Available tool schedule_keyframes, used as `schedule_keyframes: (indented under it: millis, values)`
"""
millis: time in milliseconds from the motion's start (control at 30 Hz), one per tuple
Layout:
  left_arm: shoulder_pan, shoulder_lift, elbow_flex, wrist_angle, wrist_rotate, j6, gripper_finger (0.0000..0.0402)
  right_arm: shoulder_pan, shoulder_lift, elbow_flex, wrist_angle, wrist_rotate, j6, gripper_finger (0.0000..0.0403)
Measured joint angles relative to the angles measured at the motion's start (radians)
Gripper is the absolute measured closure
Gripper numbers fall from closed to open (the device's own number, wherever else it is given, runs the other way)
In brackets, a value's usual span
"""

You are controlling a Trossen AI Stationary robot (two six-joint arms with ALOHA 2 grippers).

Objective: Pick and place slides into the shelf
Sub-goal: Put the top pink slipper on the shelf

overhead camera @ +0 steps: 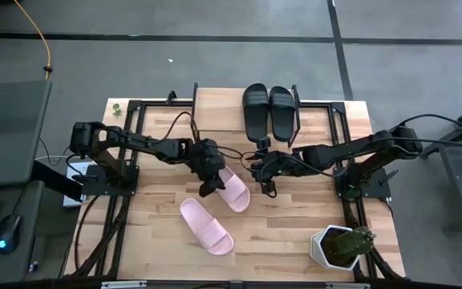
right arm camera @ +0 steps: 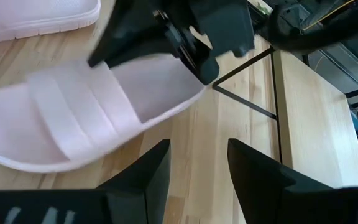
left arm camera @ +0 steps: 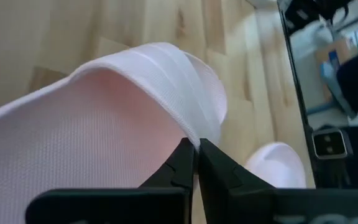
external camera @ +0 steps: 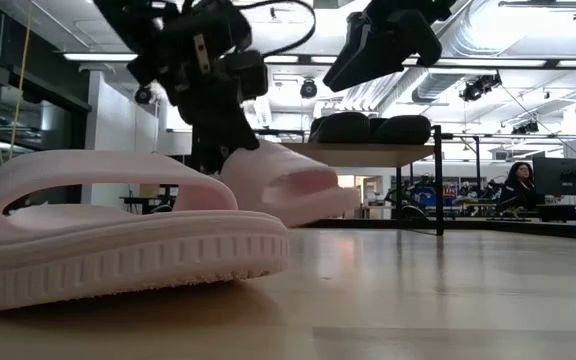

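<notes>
One pink slide [overhead camera: 206,226] lies flat on its sole on the table, near the front. The other pink slide [overhead camera: 235,191] is at the table's middle, with my left gripper [overhead camera: 209,186] shut on it. Two black slides [overhead camera: 269,108] stand side by side on the shelf [overhead camera: 219,104] at the far edge; in the low view they sit on its top [external camera: 368,150]. My right gripper [overhead camera: 267,186] hangs open just right of the held slide, nothing between its fingers [right arm camera: 154,168]. My left gripper pinches the rim of the pink slide's strap between its two shut fingers, which slant down from the table's left. The slide is tilted, its heel end [external camera: 233,165] raised and its strap end [right arm camera: 73,124] lower; whether that end touches the table, I cannot tell.
A white pot with a green plant [overhead camera: 342,245] stands at the near right corner. Black frame bars [right arm camera: 244,102] run along the table near the shelf. Bare wood lies between the two pink slides and the pot.
</notes>
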Motion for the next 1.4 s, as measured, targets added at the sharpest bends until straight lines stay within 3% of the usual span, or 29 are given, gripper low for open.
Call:
schedule_keyframes:
  millis: [533, 1033, 1400]
  values:
    - [-0.053, -0.034, 0.26, -0.428, -0.059, 0.177, 0.0401, 0.0, 0.0, 0.0, -0.025, 0.051, 0.028, 0.0251]
    - [-0.036, -0.153, 0.435, -0.662, -0.109, 0.243, 0.0401, 0.1, 0.0, 0.0, 0.007, 0.397, -0.07, 0.0251]
    - [0.075, -0.161, 0.587, -0.835, -0.094, 0.307, 0.0401, 0.215, 0.0, 0.0, 0.114, 0.607, -0.205, 0.0251]
